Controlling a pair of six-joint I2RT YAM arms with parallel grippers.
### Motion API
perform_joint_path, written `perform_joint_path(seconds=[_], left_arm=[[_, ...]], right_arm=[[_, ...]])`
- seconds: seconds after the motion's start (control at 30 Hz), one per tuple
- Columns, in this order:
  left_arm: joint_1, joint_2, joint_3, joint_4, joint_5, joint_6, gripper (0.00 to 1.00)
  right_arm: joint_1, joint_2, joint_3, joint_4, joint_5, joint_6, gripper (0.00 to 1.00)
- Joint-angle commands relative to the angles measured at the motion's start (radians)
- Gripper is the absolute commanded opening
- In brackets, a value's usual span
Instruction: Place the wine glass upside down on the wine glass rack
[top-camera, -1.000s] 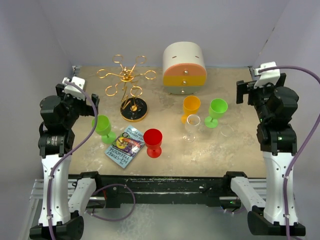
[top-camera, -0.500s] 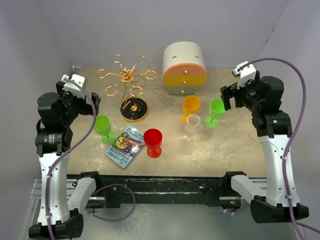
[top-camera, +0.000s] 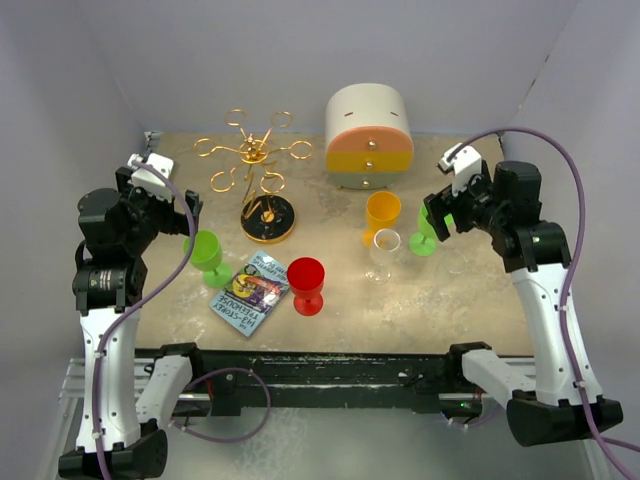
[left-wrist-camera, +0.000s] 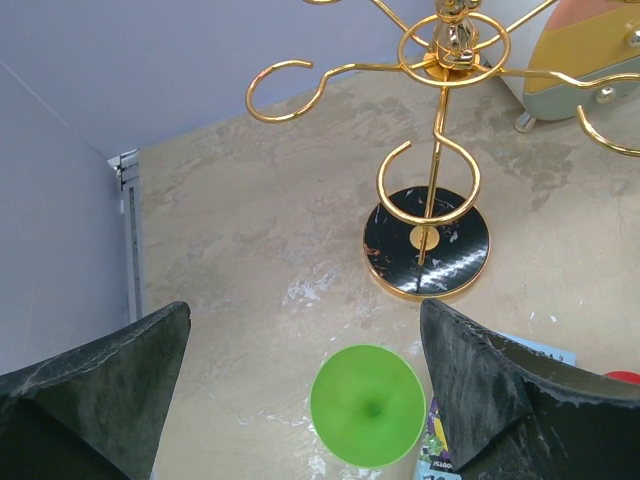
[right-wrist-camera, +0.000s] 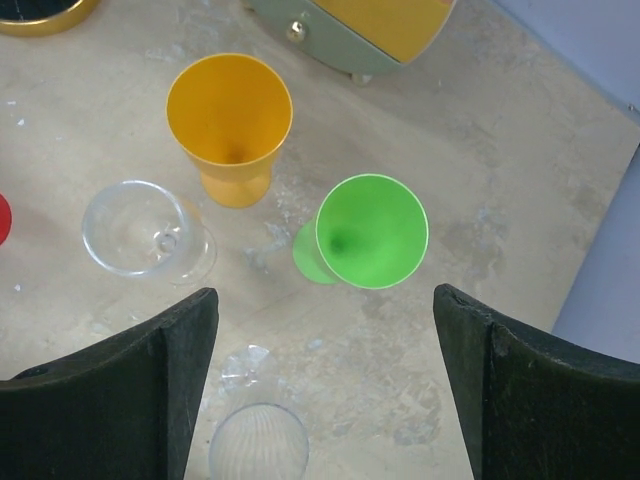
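Observation:
The gold wire rack (top-camera: 255, 155) stands at the back left on its round black base (top-camera: 268, 219); it also shows in the left wrist view (left-wrist-camera: 452, 45). Wine glasses stand upright: green left (top-camera: 207, 256), red (top-camera: 306, 284), clear (top-camera: 384, 252) and green right (top-camera: 428, 232). My left gripper (top-camera: 186, 215) is open and empty above the left green glass (left-wrist-camera: 367, 405), which sits below its fingers (left-wrist-camera: 100, 385). My right gripper (top-camera: 436, 214) is open and empty over the right green glass (right-wrist-camera: 372, 230), with the clear glass (right-wrist-camera: 140, 228) to its left.
A white-and-orange drawer box (top-camera: 369, 135) stands at the back centre. An orange cup (top-camera: 382, 214) is beside the clear glass. A booklet (top-camera: 250, 293) lies near the red glass. A clear tumbler (right-wrist-camera: 258, 445) stands near my right gripper.
My right arm has swung forward and left, bringing its gripper over the right green glass. The left arm has barely moved.

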Motion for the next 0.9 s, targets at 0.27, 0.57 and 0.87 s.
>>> perform_joint_path(seconds=[0.27,0.57,0.87], left_arm=[[0.011,-0.008,-0.013,0.044,0.006,0.02,0.99],[0.017,-0.001,-0.016,0.048,-0.01,0.021,0.99],[0.02,-0.006,-0.022,0.055,-0.033,0.021,0.99]], right_arm=[[0.001,-0.093,-0.046,-0.202,0.174,-0.051,0.83],[-0.098,-0.149,-0.096,-0.281,0.149,-0.061,0.66],[-0.101,-0.098,-0.148,-0.279,0.111,-0.06,0.44]])
